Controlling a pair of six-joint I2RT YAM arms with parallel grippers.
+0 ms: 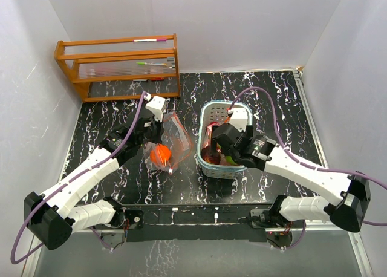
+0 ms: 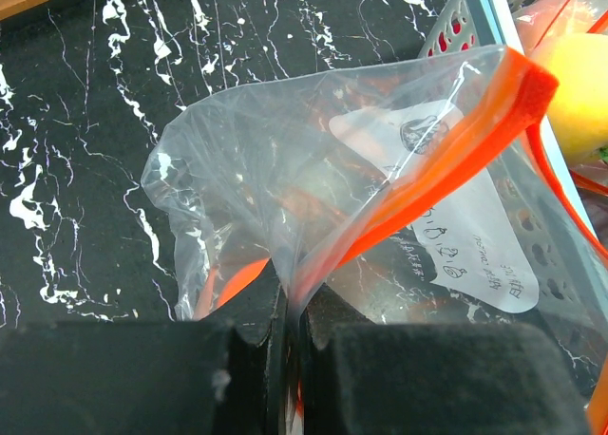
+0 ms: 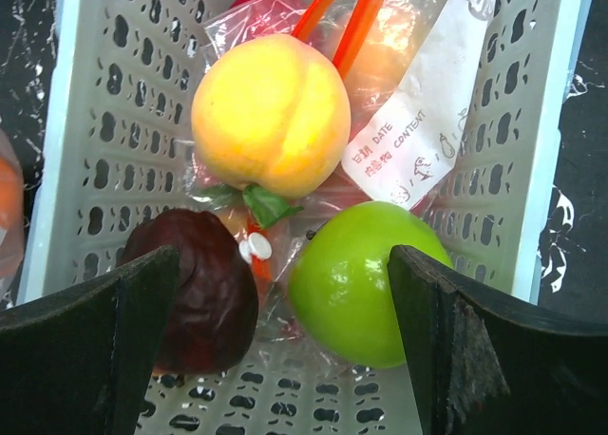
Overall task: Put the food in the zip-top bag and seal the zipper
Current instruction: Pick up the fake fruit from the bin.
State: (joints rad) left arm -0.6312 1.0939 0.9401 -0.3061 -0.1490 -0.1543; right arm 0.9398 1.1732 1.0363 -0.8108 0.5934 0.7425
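From above, the left gripper (image 1: 158,129) pinches a crinkled clear zip-top bag (image 1: 176,136) with an orange zipper. A glossy round orange fruit (image 1: 160,154) sits inside, just beside the fingers.

The left wrist view shows the jaws pressed together on the film.

In the right wrist view, the right gripper (image 3: 280,264) gapes wide over a pale-blue slatted plastic basket (image 3: 85,122). A smooth lime-green fruit (image 3: 356,293) and a dark purple fruit (image 3: 204,302) lie between its fingers, with a yellow-pink fruit (image 3: 271,115) just beyond.

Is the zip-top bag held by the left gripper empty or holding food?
Holding food: the top view shows one orange fruit inside the clear bag, which the left gripper pinches.
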